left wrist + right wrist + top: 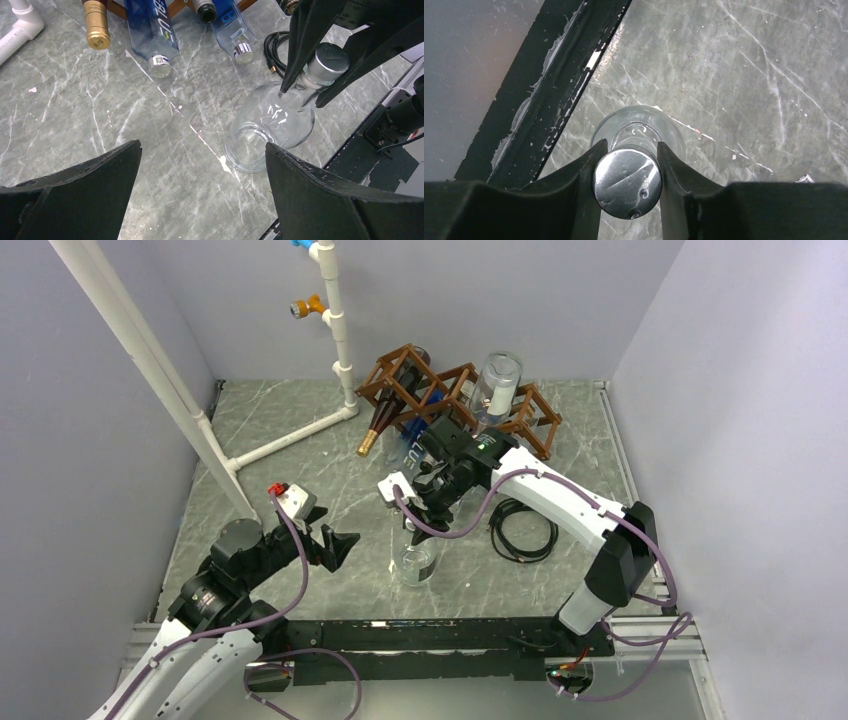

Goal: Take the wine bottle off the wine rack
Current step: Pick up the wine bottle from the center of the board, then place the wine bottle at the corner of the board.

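Clear glass is what I'm dealing with: the round-bellied wine bottle with a silver screw cap (270, 120) stands upright on the grey marbled bench (300, 470), close to the near edge and about mid-width, well apart from the brown wooden lattice wine rack (385, 375) at the far edge. By my reading it is already off the rack.

My right end effector (626, 165) has its fingers drawn in on either side of the neck, just under the cap, and they look to be touching it. I judge the glass rigid, slick and breakable, with the weight low in the belly. The neck below the cap's lip is the sensible hold, since the lip stops a slide.

My left end effector (335, 540) is spread wide and empty, hovering toward the near left corner.

Counts: one bottle on the bench. At the rack I make out one dark bottle with gold foil (96, 27), two blue square bottles (150, 30) and one large clear bottle (497, 380); a further dark neck I cannot place. One black coiled cable (522, 530) lies near the standing bottle, on its right-edge side.
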Robot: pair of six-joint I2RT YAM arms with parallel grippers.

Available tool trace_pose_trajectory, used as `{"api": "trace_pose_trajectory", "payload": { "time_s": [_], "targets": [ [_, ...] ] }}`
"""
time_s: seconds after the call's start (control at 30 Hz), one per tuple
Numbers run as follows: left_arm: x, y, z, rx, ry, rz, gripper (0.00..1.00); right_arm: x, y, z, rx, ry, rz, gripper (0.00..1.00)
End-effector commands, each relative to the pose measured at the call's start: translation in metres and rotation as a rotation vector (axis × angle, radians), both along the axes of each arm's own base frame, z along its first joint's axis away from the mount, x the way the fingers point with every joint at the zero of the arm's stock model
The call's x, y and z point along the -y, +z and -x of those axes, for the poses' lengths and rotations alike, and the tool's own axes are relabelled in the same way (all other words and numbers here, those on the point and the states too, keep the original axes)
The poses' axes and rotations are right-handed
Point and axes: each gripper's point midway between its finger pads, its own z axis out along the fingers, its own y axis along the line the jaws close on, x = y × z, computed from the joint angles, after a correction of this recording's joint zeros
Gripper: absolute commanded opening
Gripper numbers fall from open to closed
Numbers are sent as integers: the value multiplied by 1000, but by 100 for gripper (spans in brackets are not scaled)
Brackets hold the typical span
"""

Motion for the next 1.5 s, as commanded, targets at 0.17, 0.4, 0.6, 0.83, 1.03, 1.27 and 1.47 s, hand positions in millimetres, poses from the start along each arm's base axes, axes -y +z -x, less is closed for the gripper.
{"api": "trace_pose_trajectory", "payload": {
  "time_s": [0.17, 0.4, 0.6, 0.83, 1.03, 1.27, 1.47],
  "targets": [
    [-2, 18, -3, 42, 13, 3, 99, 10, 19, 16, 13, 59, -40, 11],
    [-4, 18, -3, 43, 21, 4, 100, 32, 31, 17, 22, 54, -31, 0],
    [-4, 19, -3, 43, 23, 4, 99, 61, 49, 9, 48, -6, -70, 0],
    [-4, 20, -3, 47, 22, 8, 99, 98, 65, -6, 90, -153, -126, 0],
    [-4, 23, -2, 54, 17, 18, 100, 136, 79, -28, 122, -333, -133, 0],
    [-4, 29, 2, 81, 5, 40, 100, 177, 84, -55, 177, -551, -130, 0],
    [-3, 30, 4, 84, -2, 42, 99, 215, 86, -78, 187, -722, -140, 0]
  ]
}}
